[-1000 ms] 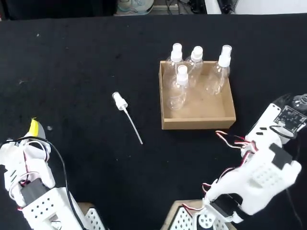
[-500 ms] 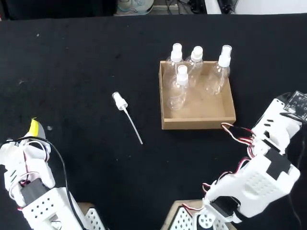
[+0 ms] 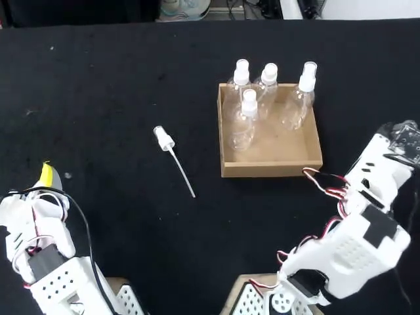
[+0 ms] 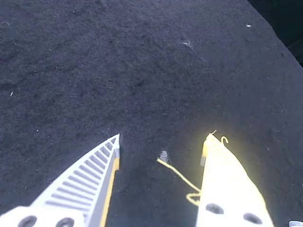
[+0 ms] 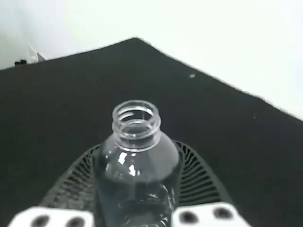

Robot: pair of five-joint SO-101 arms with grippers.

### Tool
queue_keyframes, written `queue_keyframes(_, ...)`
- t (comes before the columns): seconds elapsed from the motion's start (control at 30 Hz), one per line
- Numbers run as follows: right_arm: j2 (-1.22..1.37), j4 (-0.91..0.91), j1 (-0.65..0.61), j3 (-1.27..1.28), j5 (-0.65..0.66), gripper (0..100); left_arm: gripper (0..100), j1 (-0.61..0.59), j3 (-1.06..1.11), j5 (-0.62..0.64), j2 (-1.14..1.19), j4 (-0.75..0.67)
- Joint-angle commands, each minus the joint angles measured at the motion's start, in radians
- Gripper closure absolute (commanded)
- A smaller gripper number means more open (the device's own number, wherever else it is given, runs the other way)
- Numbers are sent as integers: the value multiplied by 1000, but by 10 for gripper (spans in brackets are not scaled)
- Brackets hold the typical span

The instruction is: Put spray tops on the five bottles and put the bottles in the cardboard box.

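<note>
Loose spray top lies left of the table's centre, tube slanting frontward, nearer the open, empty left end effector; right end effector grips the uncapped bottle at the right edge.

4 capped bottles crowd the far half of the cardboard box: 3 along its far wall, 1 just in front on the left. The near half of the box floor is bare and open from above. The spray top lies on the table well left of the box, its tube slanting near and right, and bare cloth runs between them. The left arm takes the near left corner. The right arm stands near the box's near right corner.
</note>
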Motion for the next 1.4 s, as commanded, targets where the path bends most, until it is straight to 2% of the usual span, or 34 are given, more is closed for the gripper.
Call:
queue_keyframes(0.0,-140,17,51,-31,3,988,730,13,-51,6,-8,-15)
queue_keyframes(0.13,-328,158,68,24,3,988,730,62,-50,3,-8,-14)
queue_keyframes(0.23,-512,396,72,42,3,988,730,131,-50,-60,-6,-6)
queue_keyframes(0.33,-704,694,66,30,3,987,730,229,-74,-106,-8,58)
queue_keyframes(0.5,-997,1105,15,5,12,987,730,372,-142,-201,3,104)
queue_keyframes(0.63,-1199,1358,-46,-4,12,987,730,449,-189,-273,5,143)
queue_keyframes(0.77,-1382,1565,-158,12,12,987,730,513,-245,-319,40,172)
queue_keyframes(0.97,-1592,1718,-367,74,12,987,730,607,-398,-342,348,169)
queue_keyframes(1.2,-1761,1735,-589,243,3,987,730,708,-657,-331,781,167)
queue_keyframes(1.37,-1894,1737,-647,354,-83,988,725,765,-829,-212,1014,172)
